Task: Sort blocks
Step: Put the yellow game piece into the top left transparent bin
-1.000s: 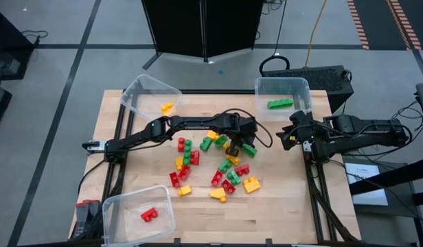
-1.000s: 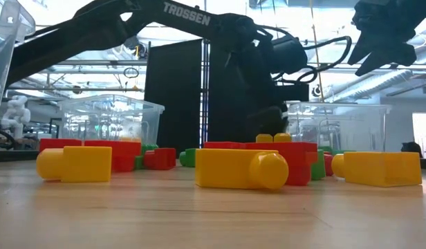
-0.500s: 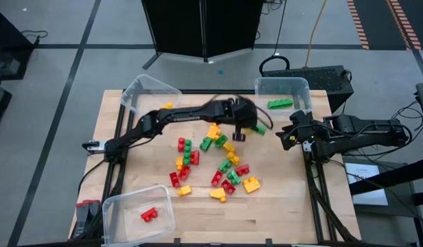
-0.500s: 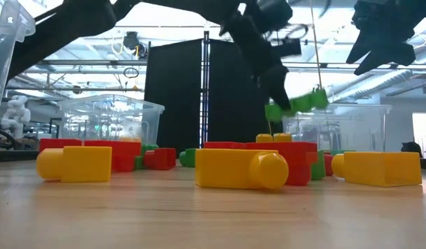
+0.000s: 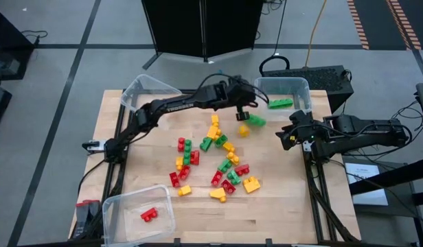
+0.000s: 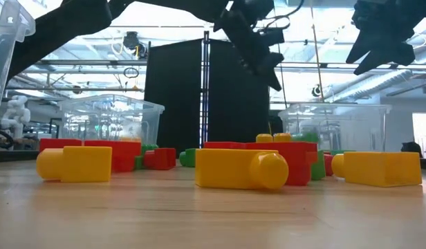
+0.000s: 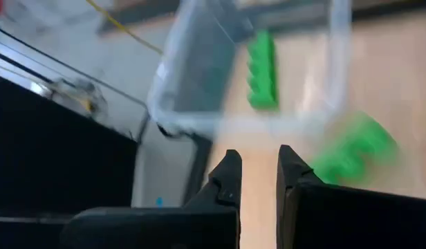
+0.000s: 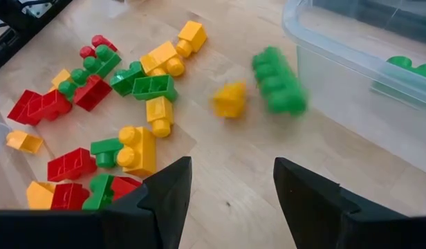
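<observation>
Red, yellow and green blocks lie in a pile (image 5: 211,158) mid-table. My left gripper (image 5: 241,113) (image 7: 258,166) hangs above the table's far side, just short of the far-right bin (image 5: 282,88), fingers shut with nothing between them. A loose green block (image 5: 256,121) (image 8: 279,81) and a yellow block (image 5: 243,130) (image 8: 230,100) show blurred beside that bin, outside it. Another green block (image 5: 280,103) lies inside the bin. My right gripper (image 5: 285,135) (image 8: 230,180) waits open over the table's right edge.
A clear bin (image 5: 150,92) stands at the far-left corner. Another clear bin (image 5: 138,213) at the near-left corner holds a red block (image 5: 149,215). Bare wood lies along the near edge and between the pile and the right arm.
My left gripper rose from the pile with a green block and swung toward the far-right bin. The green block now shows loose beside the bin, outside it. A yellow block has also left the pile and shows near it.
</observation>
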You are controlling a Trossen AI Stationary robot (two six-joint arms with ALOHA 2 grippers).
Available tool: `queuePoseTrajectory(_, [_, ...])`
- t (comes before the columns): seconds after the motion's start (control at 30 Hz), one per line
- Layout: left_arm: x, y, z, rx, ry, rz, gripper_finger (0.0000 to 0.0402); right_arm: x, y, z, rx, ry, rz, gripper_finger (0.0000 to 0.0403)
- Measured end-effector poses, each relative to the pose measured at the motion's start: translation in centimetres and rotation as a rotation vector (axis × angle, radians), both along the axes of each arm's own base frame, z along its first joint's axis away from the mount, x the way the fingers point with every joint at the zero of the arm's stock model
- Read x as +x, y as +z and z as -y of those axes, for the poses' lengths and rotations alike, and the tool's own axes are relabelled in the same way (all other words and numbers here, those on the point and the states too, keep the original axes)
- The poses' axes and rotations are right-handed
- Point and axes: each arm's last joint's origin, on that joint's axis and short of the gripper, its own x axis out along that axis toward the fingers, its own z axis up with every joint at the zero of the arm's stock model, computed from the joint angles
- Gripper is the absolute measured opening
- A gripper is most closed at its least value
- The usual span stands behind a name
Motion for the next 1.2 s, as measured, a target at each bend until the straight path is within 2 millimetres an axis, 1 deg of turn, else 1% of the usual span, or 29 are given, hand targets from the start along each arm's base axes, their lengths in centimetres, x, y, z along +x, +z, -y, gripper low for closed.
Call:
queuePoseTrajectory(0.07, [-0.3,0.8,-0.1,0.006,0.001,0.022,0.0,0.0,0.0,0.0,-0.007,0.005,-0.003,0.0201])
queuePoseTrajectory(0.17, [-0.4,1.1,0.0,-0.029,-0.046,0.034,0.0,0.0,0.0,0.0,-0.021,0.02,-0.01,0.0201])
queuePoseTrajectory(0.33, [-0.7,-0.5,0.5,-0.151,-0.141,-0.06,0.0,0.0,0.0,0.0,-0.021,0.021,-0.011,0.0201])
queuePoseTrajectory(0.47, [-1.0,-1.0,1.0,-0.216,-0.181,-0.117,0.0,0.2,-0.2,0.0,-0.019,0.024,-0.025,0.0201])
queuePoseTrajectory(0.57, [-1.3,-1.3,1.8,-0.264,-0.203,-0.166,0.0,0.8,-1.2,-0.1,-0.027,0.034,-0.089,0.0201])
queuePoseTrajectory(0.67, [-1.2,-1.3,2.6,-0.312,-0.229,-0.16,0.0,1.5,-2.2,-0.1,-0.03,0.042,-0.142,0.0201])
queuePoseTrajectory(0.77, [-0.4,-2.4,3.2,-0.376,-0.229,-0.147,0.0,1.9,-2.0,-0.1,-0.027,0.031,-0.099,0.0201])
queuePoseTrajectory(0.87, [0.4,-5.0,3.4,-0.423,-0.184,-0.187,0.0,1.9,-1.9,-0.1,-0.004,0.001,-0.074,0.0201])
queuePoseTrajectory(0.97, [1.0,-6.8,3.7,-0.413,-0.051,-0.199,0.0,1.5,-2.1,0.0,0.004,-0.086,-0.084,0.0199])
queuePoseTrajectory(1.07, [0.8,-7.2,4.0,-0.421,-0.008,-0.234,0.0,1.8,-3.1,0.1,0.003,-0.109,-0.145,0.0179])
queuePoseTrajectory(1.2, [1.2,-7.1,4.4,-0.411,-0.01,-0.203,0.0,2.3,-5.2,0.0,0.013,-0.119,-0.244,0.0126])
